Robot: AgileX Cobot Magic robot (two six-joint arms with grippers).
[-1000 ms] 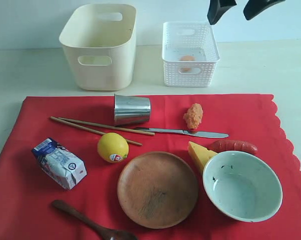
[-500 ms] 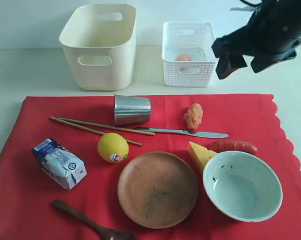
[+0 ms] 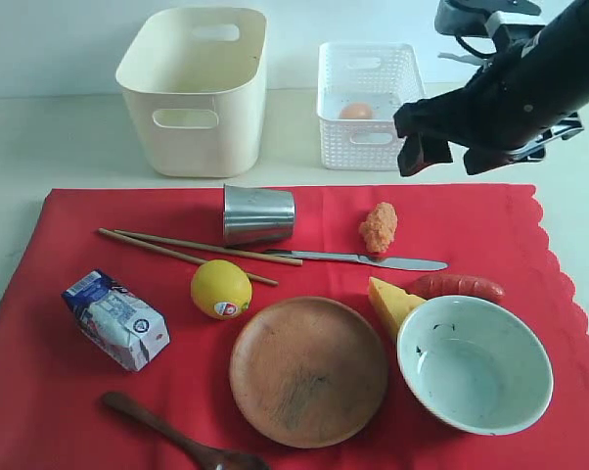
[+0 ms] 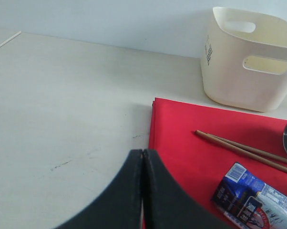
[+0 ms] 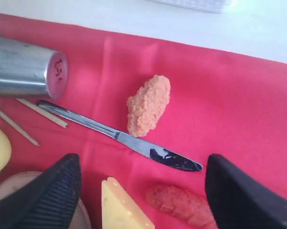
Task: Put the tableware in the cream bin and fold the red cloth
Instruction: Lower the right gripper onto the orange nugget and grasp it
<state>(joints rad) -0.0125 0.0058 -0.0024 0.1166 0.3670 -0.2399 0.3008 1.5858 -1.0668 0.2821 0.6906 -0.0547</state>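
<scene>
Above bare tabletop off the red cloth's edge, the left gripper hangs with jaws pressed together on nothing. Only the left wrist camera sees it. Beyond its tips lie the thin wooden chopsticks and a milk carton, with the upright cream bin farther off.

The exterior camera alone takes in the dark wooden spoon, the round wooden plate, the pale bowl and an egg in the white lattice basket. All the tableware rests on the cloth, well short of the bin.

The steel tumbler lies on its side, its long axis running across the cloth and its base toward the right gripper.

That gripper hangs above the cloth's far edge, jaws wide and empty. Its wrist camera looks down on the table knife between the fingers, handle toward the tumbler and blade tip pointing away. An orange crumbly lump sits just beside the knife, with cheese and a sausage nearer the fingers.
</scene>
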